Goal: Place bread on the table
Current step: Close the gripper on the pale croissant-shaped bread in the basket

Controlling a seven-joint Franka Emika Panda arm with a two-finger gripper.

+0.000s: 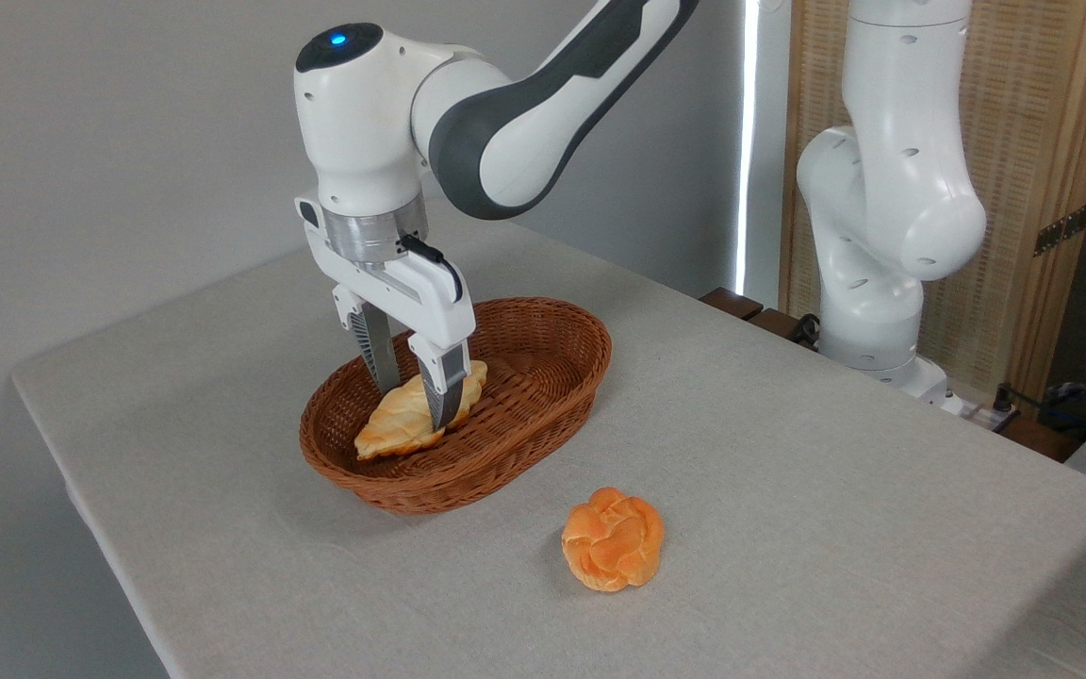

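Observation:
The bread (390, 430), a long pale golden loaf with browned tips, lies inside the brown wicker basket (543, 377) on the table (788, 490). My gripper (416, 407) reaches down into the basket from above. Its fingers stand wide apart, one on each side of the loaf's middle. The near finger (442, 391) covers part of the loaf, and the far finger is partly behind it. The jaws look open around the bread rather than closed on it. The loaf still rests on the basket floor.
A round orange knotted bun (613, 538) sits on the cloth in front of the basket, to its right. The arm's white base (882, 283) stands at the table's far right edge. Cables and a wooden screen lie beyond it.

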